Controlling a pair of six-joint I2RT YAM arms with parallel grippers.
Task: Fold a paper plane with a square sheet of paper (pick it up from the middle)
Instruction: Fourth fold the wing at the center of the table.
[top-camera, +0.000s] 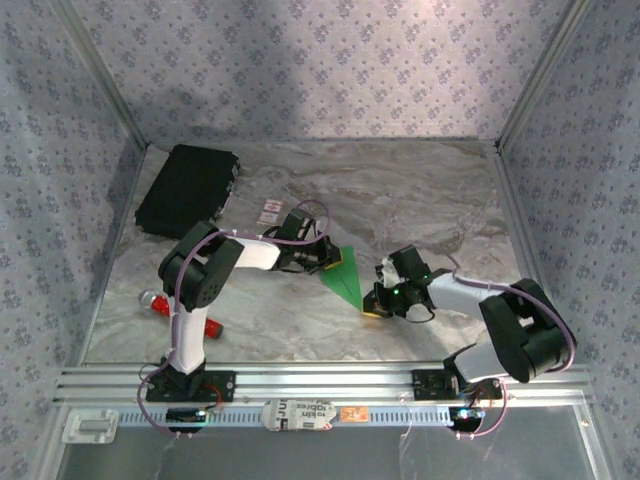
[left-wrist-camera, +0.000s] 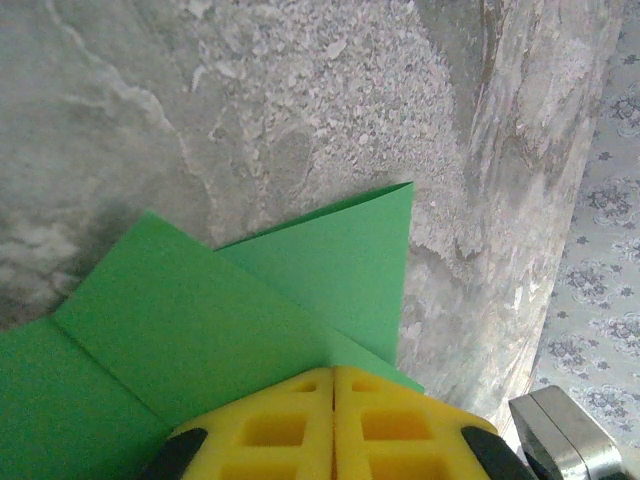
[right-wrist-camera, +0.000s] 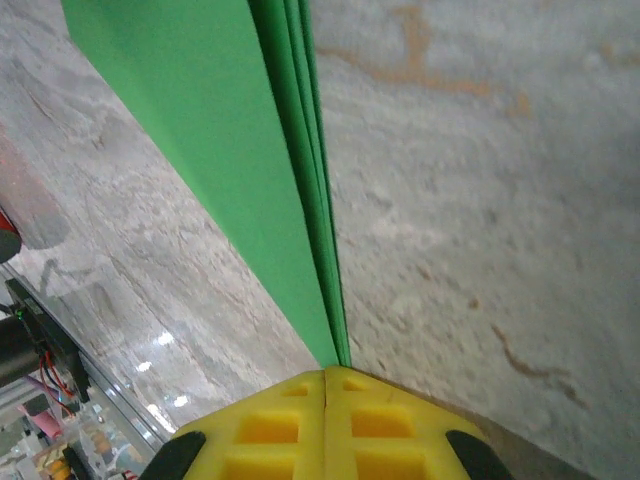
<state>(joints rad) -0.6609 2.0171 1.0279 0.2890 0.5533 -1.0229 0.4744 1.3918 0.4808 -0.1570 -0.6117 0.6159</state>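
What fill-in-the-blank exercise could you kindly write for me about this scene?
1. The folded paper on the table is ___ in colour.
2. The right end effector is ___ on the paper's folded edge.
3. The black case lies in the table's far ___ corner.
4. The fingers of the left end effector are ___ in colour.
Missing words: green; shut; left; yellow.

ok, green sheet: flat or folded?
Folded. The green sheet is a narrow pointed wedge in the top view; the right wrist view shows stacked layers along one edge, the left wrist view overlapping flaps.
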